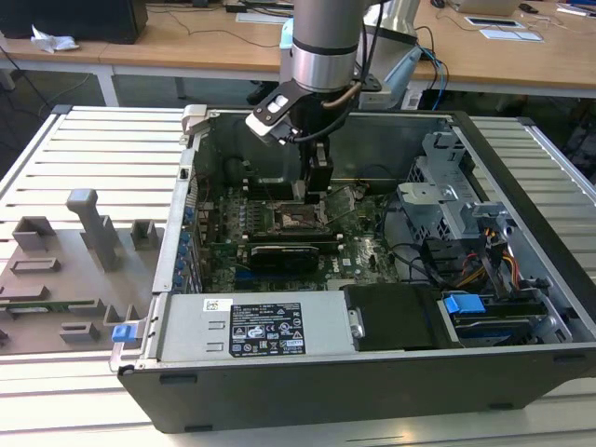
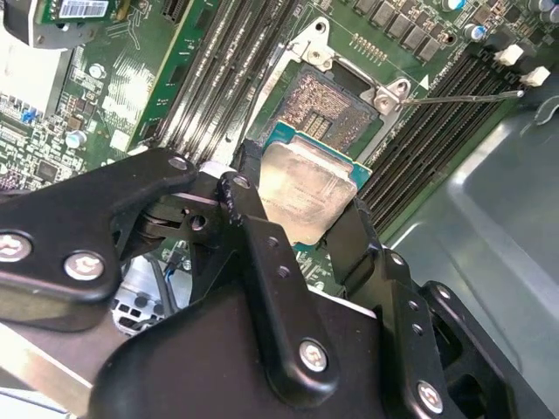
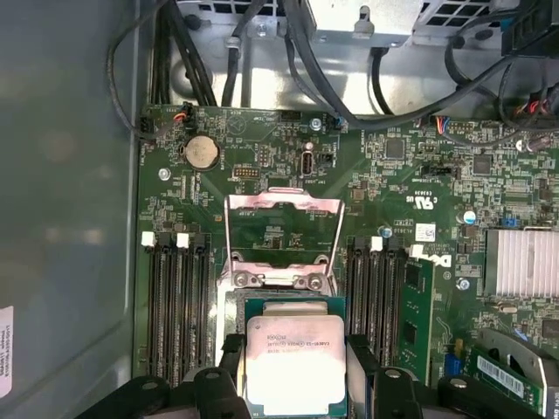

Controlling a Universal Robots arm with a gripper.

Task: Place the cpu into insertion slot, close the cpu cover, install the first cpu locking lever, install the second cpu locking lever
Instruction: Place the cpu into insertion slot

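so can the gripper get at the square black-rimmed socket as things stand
Probably yes: the thin silver metal frame cover is flipped open, the dark-centred socket lies bare, and the gripper holds the pale silvery square chip right over it.

black sticker [image 1: 266,329], barcode tag [image 2: 85,8], print illegible

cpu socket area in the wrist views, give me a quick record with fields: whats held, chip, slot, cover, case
gripper: shut on the cpu, fingers on two opposite edges
cpu: metal top up, held over the slot, not seated
slot: pin field partly uncovered, no chip in it
cover: open, swung back from the slot
case: lying open, arm reaching in from above
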